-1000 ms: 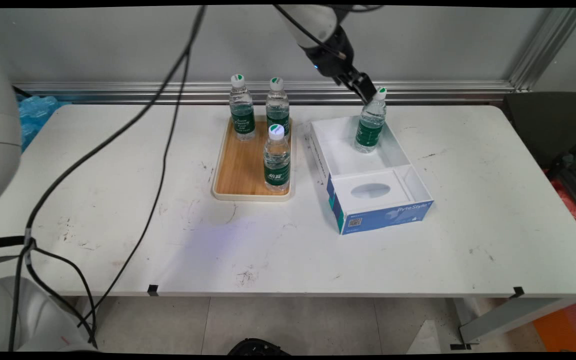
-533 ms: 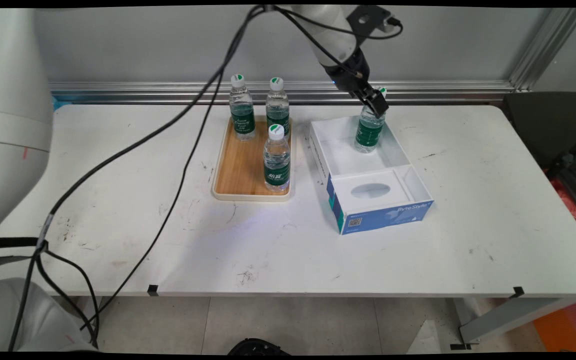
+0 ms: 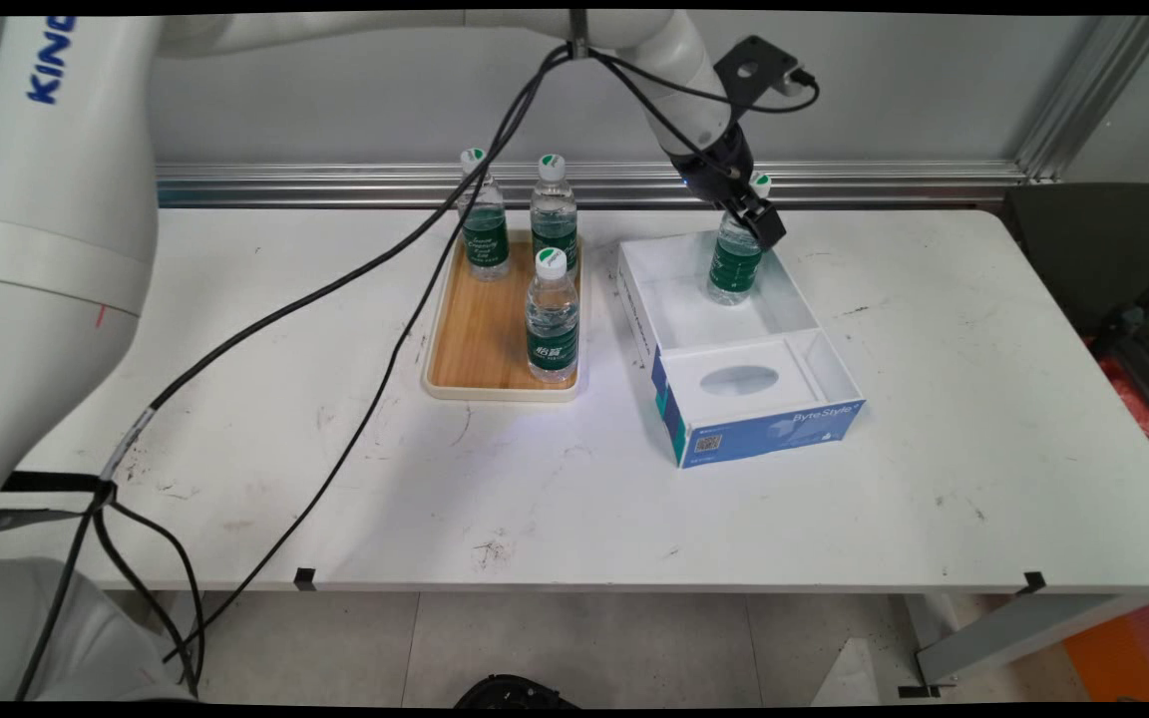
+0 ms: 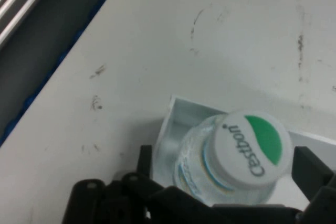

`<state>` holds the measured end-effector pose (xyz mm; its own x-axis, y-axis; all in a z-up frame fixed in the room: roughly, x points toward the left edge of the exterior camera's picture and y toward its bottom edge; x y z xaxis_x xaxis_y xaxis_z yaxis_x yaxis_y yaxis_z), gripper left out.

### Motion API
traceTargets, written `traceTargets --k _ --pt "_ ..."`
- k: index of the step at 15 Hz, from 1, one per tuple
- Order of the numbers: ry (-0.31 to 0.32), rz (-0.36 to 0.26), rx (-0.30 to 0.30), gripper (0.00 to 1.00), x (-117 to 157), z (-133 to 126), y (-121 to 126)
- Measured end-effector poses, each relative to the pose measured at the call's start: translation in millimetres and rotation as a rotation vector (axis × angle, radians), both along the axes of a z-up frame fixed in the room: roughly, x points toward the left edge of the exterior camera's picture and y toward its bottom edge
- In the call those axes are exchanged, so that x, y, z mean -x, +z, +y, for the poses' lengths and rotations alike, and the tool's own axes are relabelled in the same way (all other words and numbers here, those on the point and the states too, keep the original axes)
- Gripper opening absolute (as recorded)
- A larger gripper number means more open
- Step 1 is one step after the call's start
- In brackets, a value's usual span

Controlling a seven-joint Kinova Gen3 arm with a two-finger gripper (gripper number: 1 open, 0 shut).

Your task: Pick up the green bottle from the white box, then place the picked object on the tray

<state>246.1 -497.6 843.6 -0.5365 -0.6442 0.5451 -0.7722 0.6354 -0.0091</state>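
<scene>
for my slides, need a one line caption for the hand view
Black fingers flank a clear water bottle with a green-and-white cap standing in an open white box on a white table.

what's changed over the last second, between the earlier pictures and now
The gripper has come down beside the bottle in the box, from cap height to its shoulder; its fingers now flank the neck, open. That bottle, the box and the three tray bottles stayed put.

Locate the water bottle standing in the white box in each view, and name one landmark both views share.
Main view: the bottle stands upright in the far compartment of the white box, right of centre, with the hand at its neck.
Hand view: the bottle fills the lower centre, seen cap-on between the fingers.
Shared landmark: the box's far corner.
</scene>
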Motion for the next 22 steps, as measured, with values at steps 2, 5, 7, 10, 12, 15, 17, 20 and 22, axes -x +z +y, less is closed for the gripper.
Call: traceTargets --k 2,5,7,10,12,15,17,20,22 --pt "-0.008 -0.006 0.001 0.00 2.4 -4.6 -5.9" --pt "-0.019 -0.009 0.004 0.00 4.6 -8.0 -10.3" --pt "-0.024 -0.010 0.007 0.00 4.9 -8.2 -10.6" --pt "-0.031 -0.008 0.016 0.00 5.4 -6.5 -7.2" --pt "-0.033 -0.001 0.027 0.00 4.8 -3.5 0.3" --pt "-0.032 0.016 0.051 0.00 2.3 2.5 20.6" --pt "-0.032 0.027 0.065 0.00 -0.1 7.4 35.9" --pt "-0.025 0.048 0.090 0.00 -9.3 19.8 67.8" --pt "-0.023 0.059 0.103 0.00 -17.3 30.5 89.7"
